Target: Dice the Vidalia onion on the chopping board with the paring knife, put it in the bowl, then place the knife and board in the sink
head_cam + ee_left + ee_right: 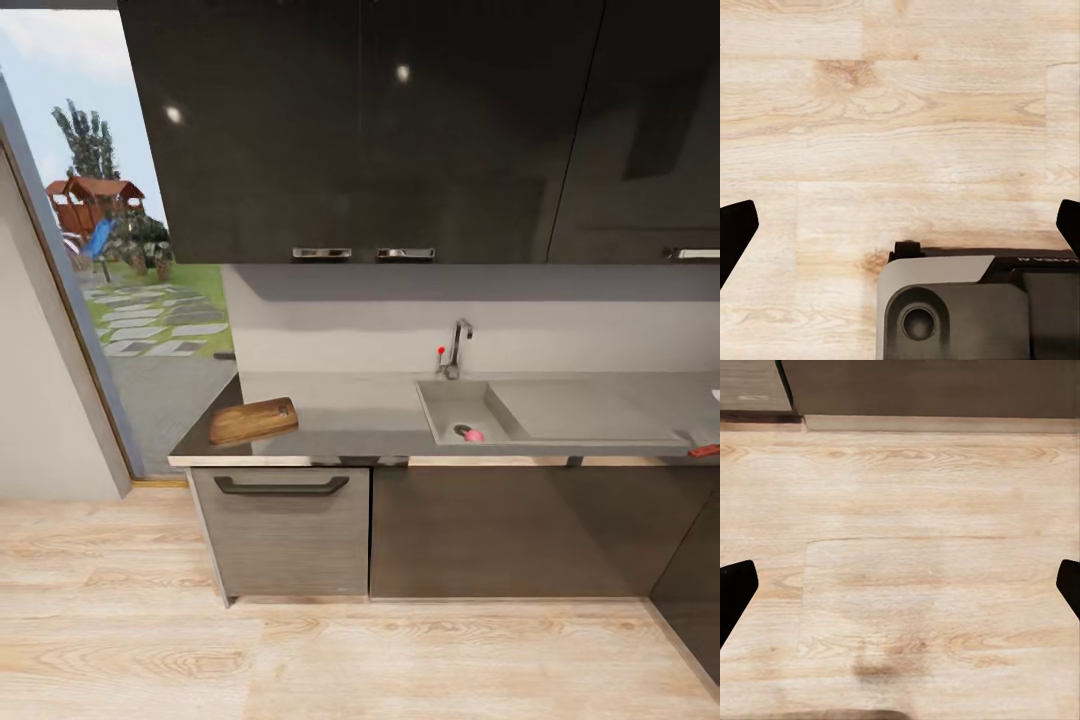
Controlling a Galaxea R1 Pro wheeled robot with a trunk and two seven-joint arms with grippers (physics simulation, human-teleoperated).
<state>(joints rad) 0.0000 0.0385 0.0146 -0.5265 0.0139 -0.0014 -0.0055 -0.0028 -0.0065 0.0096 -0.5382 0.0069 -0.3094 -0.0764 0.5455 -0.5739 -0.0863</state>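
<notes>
In the head view the pinkish Vidalia onion lies in the sink beside the drain. The brown chopping board rests at the left end of the grey countertop. At the picture's right border, on the counter's front edge, shows the red handle of the paring knife. A white sliver behind it is too cut off to identify. My left gripper and right gripper both hang open over the pale wood floor, holding nothing, dark fingertips far apart.
An angular steel tap stands behind the basin, with a flat drainboard to its right. Dark wall cabinets hang overhead. A drawer front with handle sits under the board. A doorway opens to a garden at left. My grey base is below the left gripper.
</notes>
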